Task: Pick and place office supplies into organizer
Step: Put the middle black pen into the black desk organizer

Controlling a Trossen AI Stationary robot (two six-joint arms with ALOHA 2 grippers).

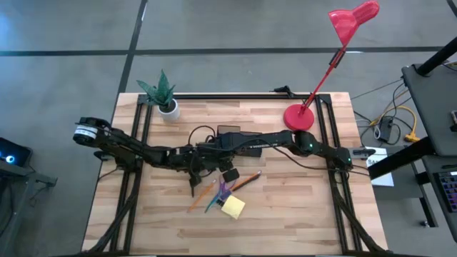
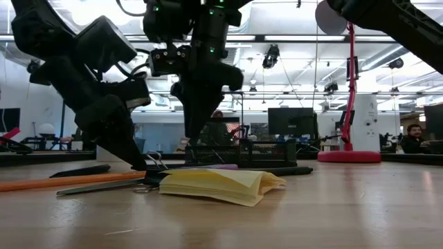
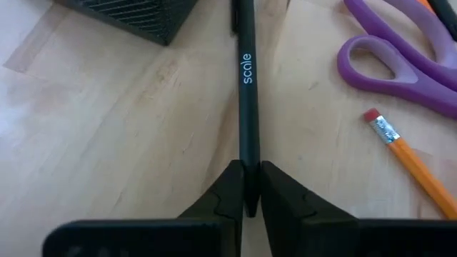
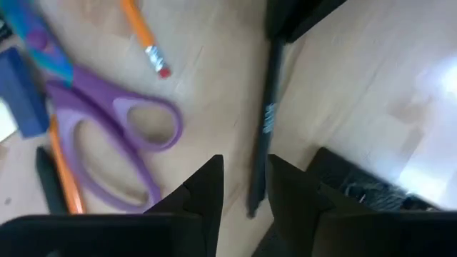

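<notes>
Pen, thin, black and stiff, lies on the wooden table in front of the black mesh organizer in the high view. Left wrist view: my left gripper pinches its end, a slippery, off-balance hold. Right wrist view: my right gripper hovers above it, jaws parted.

Around your work surface you see a pale butcher-block wooden table on a smooth grey concrete floor crossed by dark seams. A red desk lamp with a round base and a small potted green plant in a white pot stand along the far edge. Beyond, an open office shows dark computer monitors, long ceiling strip lights, and a seated person.
</notes>
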